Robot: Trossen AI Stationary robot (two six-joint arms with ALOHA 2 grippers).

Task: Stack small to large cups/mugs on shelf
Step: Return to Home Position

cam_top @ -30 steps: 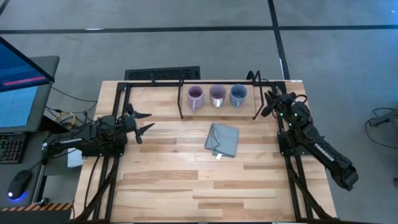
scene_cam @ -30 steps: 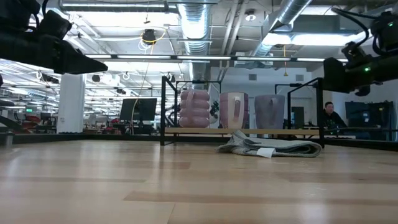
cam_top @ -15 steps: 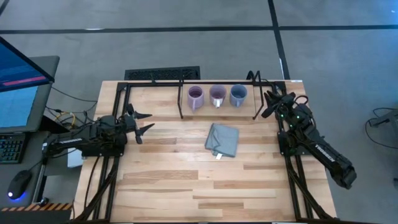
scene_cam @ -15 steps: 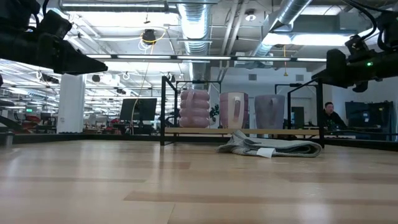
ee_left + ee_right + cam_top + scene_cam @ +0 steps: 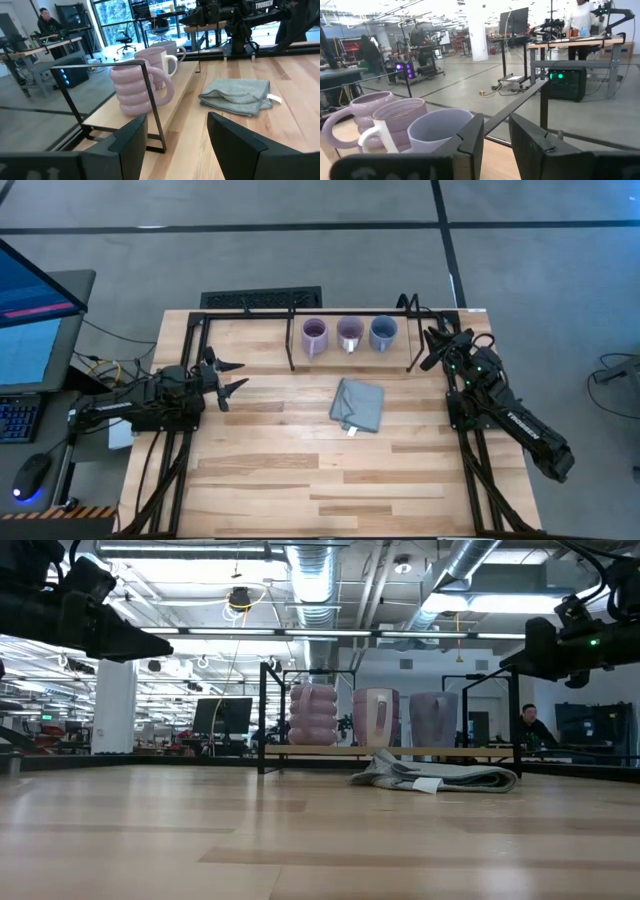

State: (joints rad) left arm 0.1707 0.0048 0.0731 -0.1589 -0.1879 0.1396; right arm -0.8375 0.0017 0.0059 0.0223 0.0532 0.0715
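Three mugs stand upright in a row, on their bases, on the shelf, a low black rod frame with a pale board at the table's far side. The ribbed deeper purple mug is on the left, the pale lavender mug in the middle, and the blue-grey mug on the right. My left gripper is open and empty, left of the shelf and above the table. My right gripper is open and empty at the shelf's right end, with the blue-grey mug closest in front of it.
A folded grey cloth with a white tag lies on the table, just on the near side of the shelf. Bare wooden tabletop spreads toward the near edge. Black arm frames run along both sides. People are in the room beyond.
My right gripper has risen and tipped a little beside the shelf's right end, then kept still. The mugs and the cloth have stayed where they were.
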